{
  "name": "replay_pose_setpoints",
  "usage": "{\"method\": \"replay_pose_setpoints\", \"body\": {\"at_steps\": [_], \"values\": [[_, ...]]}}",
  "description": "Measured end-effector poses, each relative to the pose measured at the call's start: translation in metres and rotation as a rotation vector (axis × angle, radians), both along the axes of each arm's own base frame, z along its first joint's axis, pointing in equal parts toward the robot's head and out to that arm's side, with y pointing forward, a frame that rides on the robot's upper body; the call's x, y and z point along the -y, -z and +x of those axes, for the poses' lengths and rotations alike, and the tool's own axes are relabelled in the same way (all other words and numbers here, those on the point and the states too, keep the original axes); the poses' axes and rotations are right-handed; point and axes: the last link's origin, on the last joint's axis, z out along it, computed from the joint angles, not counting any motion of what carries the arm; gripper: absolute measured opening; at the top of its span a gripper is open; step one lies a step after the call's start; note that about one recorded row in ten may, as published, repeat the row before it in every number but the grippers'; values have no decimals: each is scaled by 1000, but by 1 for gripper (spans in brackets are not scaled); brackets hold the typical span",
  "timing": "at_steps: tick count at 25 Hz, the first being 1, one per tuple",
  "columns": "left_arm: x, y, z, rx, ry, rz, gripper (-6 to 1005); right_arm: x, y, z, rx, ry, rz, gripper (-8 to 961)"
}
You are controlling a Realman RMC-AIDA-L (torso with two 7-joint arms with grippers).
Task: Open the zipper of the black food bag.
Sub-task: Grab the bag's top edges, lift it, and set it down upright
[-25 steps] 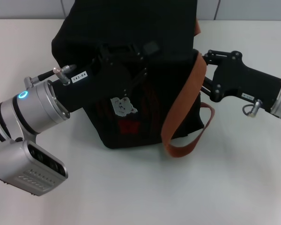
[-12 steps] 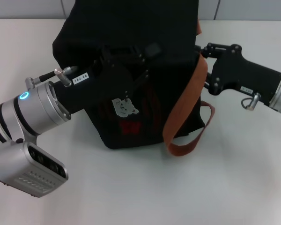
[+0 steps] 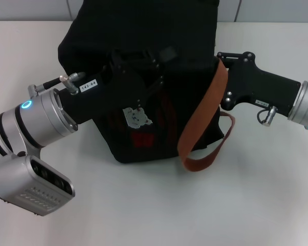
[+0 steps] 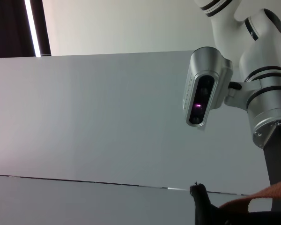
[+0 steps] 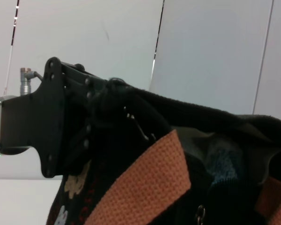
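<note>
- The black food bag (image 3: 143,77) stands upright on the white counter (image 3: 159,205), close in front of the robot, bear patch (image 3: 135,117) facing it. One orange-brown strap (image 3: 208,110) droops down the bag's side and loops onto the counter.
- The left hand (image 3: 143,64) is pressed against the bag's upper front, black on black; it is nearly closed, most likely pinching cloth.
- The right hand (image 3: 220,56) sits at the bag's upper corner, just beside the strap. Its tips are hidden against the fabric, so I cannot tell its state.
- The zipper runs along the bag's mouth at the top; I can only pick out a small silver pull tab (image 5: 200,214) below the strap in the right wrist view.
- Risks, as I judge them: the right hand could catch the strap instead of the tab, since the two lie so close together. The bag is soft and tall, so a sideways pull might drag or tip it unless the left hand braces it. Loose cloth could also bunch in the zipper's path.
- Beyond the bag the counter runs back bare to a pale panelled wall (image 3: 277,10) with thin dark seams.
</note>
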Motion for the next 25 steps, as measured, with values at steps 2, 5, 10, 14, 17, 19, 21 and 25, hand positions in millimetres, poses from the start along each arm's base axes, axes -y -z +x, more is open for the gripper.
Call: {"method": "replay_pose_setpoints", "body": {"at_steps": [2,5,10,14,17,19,21,25], "values": [[0,0,0,0,0,0,91,-1,0,0,-5,3,3,323],[0,0,0,-1,2,-2,91,-2,-1,-1,-18,9,11,299],[1,1,1,-2,5,-6,91,-2,-2,-2,-17,2,20,241],[1,1,1,-2,5,-6,91,-2,-1,-2,-7,-11,27,171],[1,1,1,-1,5,-6,91,-1,0,-1,2,-17,27,67],[1,1,1,-1,5,-6,91,3,2,3,21,-24,26,24],[1,1,1,-2,4,-5,91,8,5,9,49,-20,14,7],[-2,-1,2,19,-20,-19,91,20,10,30,109,25,-14,-3]]}}
